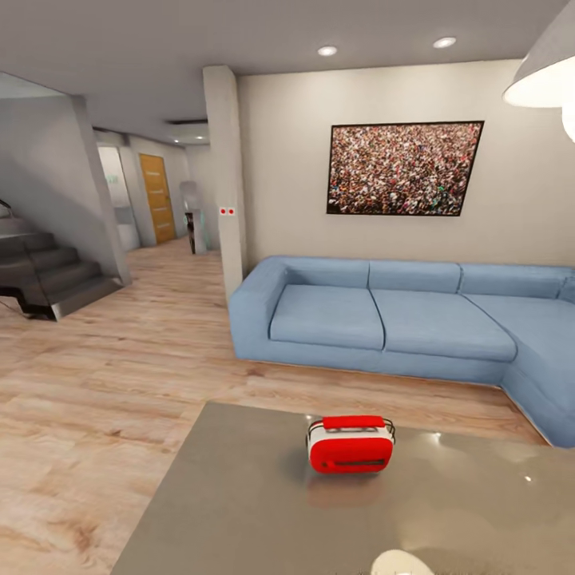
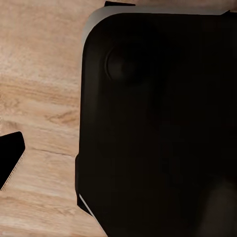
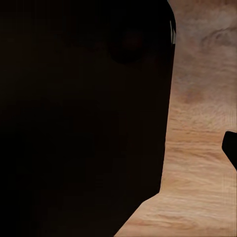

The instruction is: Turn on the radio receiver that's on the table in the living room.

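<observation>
The radio receiver (image 1: 350, 444), a small bright red box with a white band and a red top handle, stands upright on the glossy grey table (image 1: 239, 511) in the lower part of the head view, near the table's far edge. The living room has a light wood plank floor (image 1: 104, 383) around it. In the left wrist view a dark base (image 2: 158, 123) lies over wood floor, with a dark finger-like tip (image 2: 10, 159) at the edge. The right wrist view is similar, with a dark tip (image 3: 231, 148) at its edge. How the jaws stand is not visible.
A blue L-shaped sofa (image 1: 399, 319) stands behind the table under a framed crowd picture (image 1: 403, 168). A white pendant lamp (image 1: 547, 80) hangs at the upper right. Left of a pillar (image 1: 228, 184) are a hallway, an orange door (image 1: 157, 198) and dark stairs (image 1: 48, 271).
</observation>
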Available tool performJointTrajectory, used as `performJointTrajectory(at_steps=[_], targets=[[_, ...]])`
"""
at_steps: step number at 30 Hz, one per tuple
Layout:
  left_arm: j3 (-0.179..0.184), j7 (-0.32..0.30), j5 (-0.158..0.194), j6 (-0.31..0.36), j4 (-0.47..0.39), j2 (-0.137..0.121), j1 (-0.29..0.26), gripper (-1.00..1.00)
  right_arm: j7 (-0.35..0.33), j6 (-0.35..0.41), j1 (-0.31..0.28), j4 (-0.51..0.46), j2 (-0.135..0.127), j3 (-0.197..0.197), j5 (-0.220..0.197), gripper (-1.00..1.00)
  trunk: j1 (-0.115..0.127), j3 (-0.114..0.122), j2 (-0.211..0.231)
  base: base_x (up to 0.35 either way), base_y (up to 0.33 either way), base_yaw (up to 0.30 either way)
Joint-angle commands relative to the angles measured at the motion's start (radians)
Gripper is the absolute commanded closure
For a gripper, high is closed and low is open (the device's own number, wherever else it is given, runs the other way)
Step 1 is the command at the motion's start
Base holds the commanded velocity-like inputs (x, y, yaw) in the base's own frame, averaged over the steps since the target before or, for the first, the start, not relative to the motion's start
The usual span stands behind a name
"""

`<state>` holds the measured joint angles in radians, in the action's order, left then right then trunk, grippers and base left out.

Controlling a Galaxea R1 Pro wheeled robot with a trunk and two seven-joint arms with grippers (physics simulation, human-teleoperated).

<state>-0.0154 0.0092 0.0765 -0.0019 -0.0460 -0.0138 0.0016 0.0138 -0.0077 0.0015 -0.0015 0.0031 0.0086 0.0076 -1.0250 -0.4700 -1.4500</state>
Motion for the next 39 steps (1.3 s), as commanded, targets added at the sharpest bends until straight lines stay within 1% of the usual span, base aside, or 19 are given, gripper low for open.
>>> performJointTrajectory(at_steps=[1, 18, 25, 31, 39], targets=[[0.000, 0.000, 0.000, 0.000, 0.000, 0.000, 0.000, -1.00, 0.000, 0.000, 0.000, 0.000, 0.000, 0.000, 0.000, -1.00, 0.000, 0.000, 0.000, 0.000, 0.000, -0.281], [0.000, 0.000, 0.000, 0.000, 0.000, 0.000, 0.000, -1.00, 0.000, 0.000, 0.000, 0.000, 0.000, 0.000, 0.000, -1.00, 0.000, 0.000, 0.000, 0.000, 0.000, -0.263], [0.000, 0.000, 0.000, 0.000, 0.000, 0.000, 0.000, -1.00, 0.000, 0.001, 0.000, 0.000, 0.000, -0.001, 0.000, -1.00, 0.000, 0.000, 0.000, 0.014, 0.000, -0.033], [0.000, 0.000, 0.000, 0.000, 0.000, 0.000, 0.000, -1.00, 0.000, 0.002, 0.000, 0.000, 0.000, -0.001, 0.000, -1.00, 0.000, 0.000, 0.000, 0.244, 0.000, -0.002], [0.000, 0.000, 0.000, 0.000, 0.000, 0.000, 0.000, -1.00, 0.000, 0.002, 0.000, 0.000, 0.000, -0.001, 0.000, -1.00, 0.000, 0.000, 0.000, 0.050, 0.000, 0.000]])
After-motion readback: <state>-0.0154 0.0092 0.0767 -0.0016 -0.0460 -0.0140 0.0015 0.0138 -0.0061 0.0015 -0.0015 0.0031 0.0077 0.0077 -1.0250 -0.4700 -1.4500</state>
